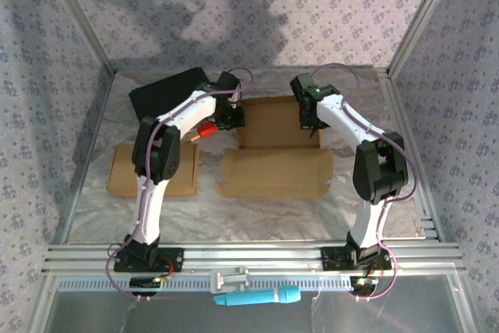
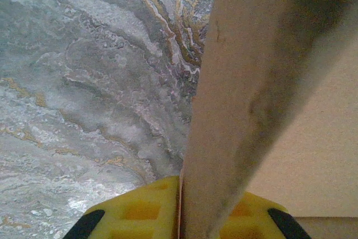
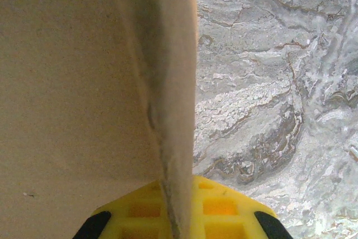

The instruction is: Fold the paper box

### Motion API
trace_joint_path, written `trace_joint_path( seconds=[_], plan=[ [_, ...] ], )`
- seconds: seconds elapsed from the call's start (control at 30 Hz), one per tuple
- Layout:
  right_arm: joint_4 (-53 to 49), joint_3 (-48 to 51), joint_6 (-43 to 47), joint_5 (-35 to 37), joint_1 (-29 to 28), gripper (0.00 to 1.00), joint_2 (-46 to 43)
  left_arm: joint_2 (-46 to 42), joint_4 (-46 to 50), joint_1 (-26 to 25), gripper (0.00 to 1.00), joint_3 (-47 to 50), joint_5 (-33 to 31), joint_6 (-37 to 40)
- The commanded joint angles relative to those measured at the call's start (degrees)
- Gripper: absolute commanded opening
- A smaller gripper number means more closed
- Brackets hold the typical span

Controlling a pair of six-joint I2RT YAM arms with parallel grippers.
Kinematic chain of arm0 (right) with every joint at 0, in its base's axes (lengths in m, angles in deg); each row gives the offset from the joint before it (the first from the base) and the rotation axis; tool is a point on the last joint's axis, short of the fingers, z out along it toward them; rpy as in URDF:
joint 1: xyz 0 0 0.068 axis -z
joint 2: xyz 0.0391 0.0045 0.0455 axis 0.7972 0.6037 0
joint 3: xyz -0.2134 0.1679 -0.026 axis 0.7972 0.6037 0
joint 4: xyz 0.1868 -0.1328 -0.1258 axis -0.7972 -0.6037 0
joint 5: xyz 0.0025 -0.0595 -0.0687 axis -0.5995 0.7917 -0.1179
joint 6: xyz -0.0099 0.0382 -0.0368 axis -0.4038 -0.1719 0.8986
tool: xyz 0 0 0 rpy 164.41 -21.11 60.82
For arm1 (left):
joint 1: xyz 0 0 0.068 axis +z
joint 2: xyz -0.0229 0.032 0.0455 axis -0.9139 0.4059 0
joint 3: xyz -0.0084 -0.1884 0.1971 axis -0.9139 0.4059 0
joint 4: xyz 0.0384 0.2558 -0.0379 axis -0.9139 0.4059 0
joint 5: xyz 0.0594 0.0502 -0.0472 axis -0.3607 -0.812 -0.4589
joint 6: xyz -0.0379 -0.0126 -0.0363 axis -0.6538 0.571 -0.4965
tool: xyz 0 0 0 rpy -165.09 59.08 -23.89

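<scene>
Paper box (image 1: 273, 163) is lying opened out flat in the middle of the desk (image 1: 374, 200), and we're working from the near edge outward. Right at the front, a turquoise handle-shaped item (image 1: 257, 297) is resting on the ledge below the rails, between the two arm bases. Moving up, a second flat cardboard piece (image 1: 125, 171) is sitting on the left side of the desk, partly under the left arm. The box's wide near panel with its notched corners is lying flat, and beyond it both arms are reaching in over the far panel. The left gripper (image 1: 231, 118) is working the far panel's left edge, and its wrist camera is showing the yellow fingers (image 2: 140, 211) pinching a cardboard side flap that is standing up on edge, marbled desk to one side and tan panel to the other. The right gripper (image 1: 312, 121) is mirroring that on the right edge, its yellow fingers (image 3: 224, 208) pressed together on the opposite raised flap. A small red-and-orange item (image 1: 207, 132) is lying just beside the left gripper. Farthest back, a black box (image 1: 168, 91) is sitting at the rear left of the desk.
</scene>
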State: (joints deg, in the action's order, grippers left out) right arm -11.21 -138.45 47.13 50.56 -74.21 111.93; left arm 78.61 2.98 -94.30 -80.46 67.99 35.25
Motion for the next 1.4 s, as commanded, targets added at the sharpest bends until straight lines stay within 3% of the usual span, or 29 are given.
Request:
trace_joint_path(
  seconds=[0.0,0.13,0.4,0.63,0.77,0.9,1.2,1.37],
  plan=[
    [-1.14,-0.86,-1.32,0.16,0.23,0.00,0.64,2.32,1.83,-0.41,0.17,-1.34,-4.42,-0.14],
    [-1.06,-0.70,-1.50,0.17,0.42,0.00,0.71,2.64,2.75,-0.64,0.03,-2.16,-5.98,0.49],
    [-2.50,-1.58,-3.19,-0.16,0.10,0.00,2.13,5.71,10.30,-3.58,0.00,-9.64,-14.37,1.04],
    [-4.61,-2.64,-3.89,-0.64,0.48,0.00,3.84,6.87,12.55,-4.62,0.01,-11.82,-16.25,0.81],
    [-5.96,-3.32,-4.15,-1.41,1.22,0.00,5.06,6.51,13.66,-4.98,0.23,-13.83,-15.82,1.10],
    [-6.83,-3.60,-4.50,-2.84,2.48,0.00,6.23,5.13,14.36,-5.14,0.35,-16.95,-12.94,-0.06],
    [-7.83,-3.45,-6.12,-6.49,5.38,0.00,8.40,4.19,17.27,-4.94,0.45,-24.41,-5.81,-2.86],
    [-9.34,-3.08,-9.13,-9.16,7.47,0.00,9.63,3.69,20.36,-4.16,0.46,-29.67,-6.18,-3.38]
  ],
)
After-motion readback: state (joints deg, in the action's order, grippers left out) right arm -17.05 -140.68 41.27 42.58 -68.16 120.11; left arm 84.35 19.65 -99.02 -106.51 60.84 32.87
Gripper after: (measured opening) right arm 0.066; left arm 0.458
